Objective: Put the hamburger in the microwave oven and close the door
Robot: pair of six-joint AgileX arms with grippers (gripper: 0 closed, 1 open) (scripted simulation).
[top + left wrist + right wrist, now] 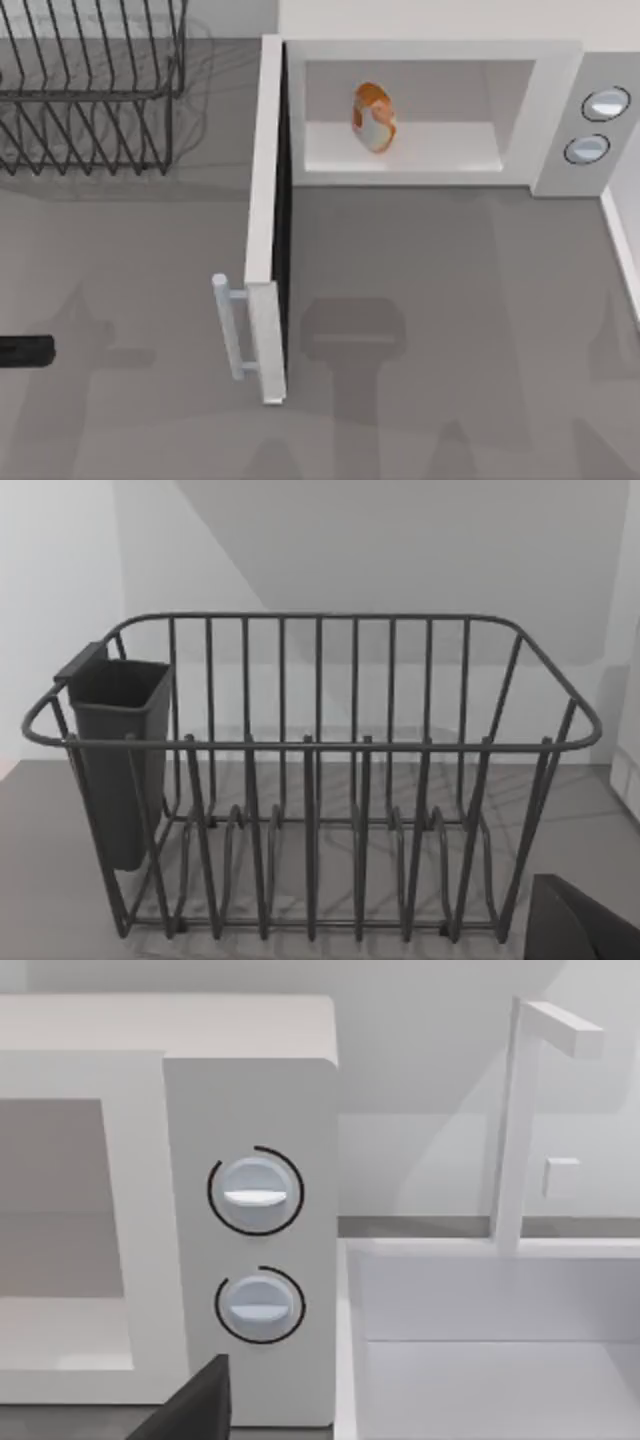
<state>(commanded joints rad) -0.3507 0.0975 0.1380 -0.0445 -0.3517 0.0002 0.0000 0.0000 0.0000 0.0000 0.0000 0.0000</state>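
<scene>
The left pincer [28, 350], whose opening I cannot tell, lies at the tabletop's [450, 330] near left. The door [268, 230] stands wide open. Farther back, the hamburger [373, 118] sits inside the microwave oven [545, 120]; a dish rack [90, 90] stands far left.

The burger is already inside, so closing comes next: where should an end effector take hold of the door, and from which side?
Take the door by its bar handle, near the free edge far from the hinge. The bar stands off the outer face on the top view's left, leaving a gap. Coming from that side should suit the left arm. The hamburger sits inside the microwave oven.
</scene>
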